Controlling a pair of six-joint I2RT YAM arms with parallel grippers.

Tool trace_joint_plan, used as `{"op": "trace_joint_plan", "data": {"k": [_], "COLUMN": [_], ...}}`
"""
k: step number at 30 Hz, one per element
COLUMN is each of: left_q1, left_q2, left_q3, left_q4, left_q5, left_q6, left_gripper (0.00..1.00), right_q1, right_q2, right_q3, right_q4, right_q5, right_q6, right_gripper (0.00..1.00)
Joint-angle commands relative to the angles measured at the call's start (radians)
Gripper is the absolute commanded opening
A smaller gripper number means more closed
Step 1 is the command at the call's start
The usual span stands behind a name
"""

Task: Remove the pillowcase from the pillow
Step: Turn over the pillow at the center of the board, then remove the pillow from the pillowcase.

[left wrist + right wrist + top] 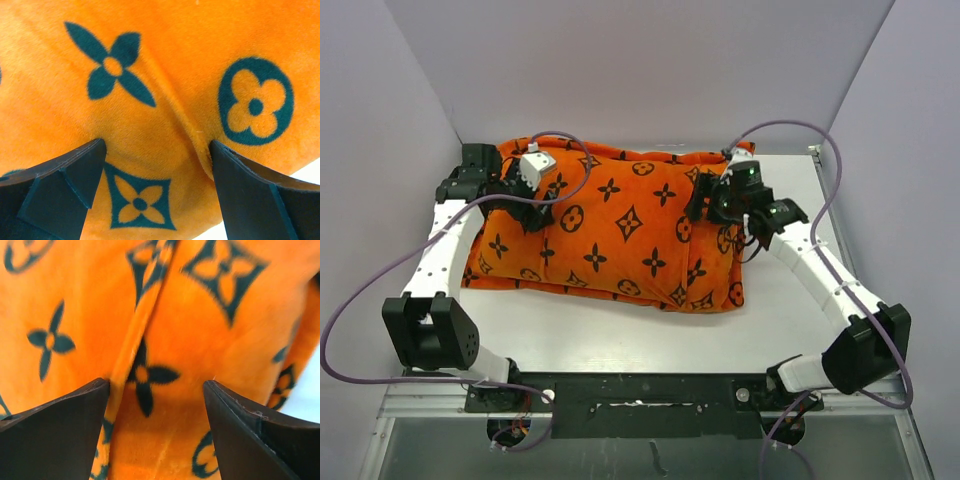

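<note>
Both tools stand with jaws apart and grip nothing. My left tool (156, 145) hangs low over one end of the pillowcase (620, 225), and my right tool (156, 382) hangs low over the other end.

Beneath both tools is the white counter (620, 335), and the orange cover takes up most of its far half. The cover's long axis runs from one tool to the other. The end under my left tool lies a little farther from my bases than the end under my right. The pillow is wholly inside, with no white of it showing, so I cannot tell for certain which end is the open one.

Between the jaws of my right tool a raised hem (137, 330) runs straight ahead, closer to one jaw than to the other. Under my left tool there is only a soft crease (175, 112), slanting in toward one jaw.

I judge the hem to be the cover's mouth or flap. That makes my right tool the nearer one for pinching loose cloth, while my left tool sits well placed to pin the far end.
</note>
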Motion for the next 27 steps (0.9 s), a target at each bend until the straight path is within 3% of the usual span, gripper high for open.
{"op": "trace_joint_plan", "data": {"k": [1,7,12,16,20,23,27], "left_q1": [0.122,0.235,0.269,0.294,0.315,0.278,0.077], "left_q2": [-0.010,0.064,0.080,0.075,0.092,0.063,-0.030], "left_q3": [-0.013,-0.085,-0.134,-0.097,0.016,0.068,0.099], "left_q4": [0.071,0.183,0.241,0.233,0.154,0.122,0.020], "left_q5": [-0.067,-0.145,-0.140,-0.091,-0.072,-0.066,-0.084], "left_q6": [0.014,0.059,0.059,0.055,0.049,0.041,0.038], "left_gripper": [0.84,0.79,0.84,0.89,0.91,0.92,0.91], "right_q1": [0.032,0.031,-0.015,-0.110,-0.122,-0.111,-0.064], "right_q2": [-0.045,-0.090,-0.089,-0.072,-0.063,-0.086,-0.101], "right_q3": [-0.165,-0.324,-0.378,-0.408,-0.366,-0.345,-0.317], "right_q4": [0.102,0.142,0.161,0.181,0.154,0.157,0.150], "right_q5": [-0.015,-0.009,-0.044,-0.114,-0.113,-0.112,-0.094], "right_q6": [0.076,0.113,0.121,0.125,0.088,0.085,0.088], "right_gripper": [0.76,0.72,0.73,0.73,0.72,0.72,0.71]}}
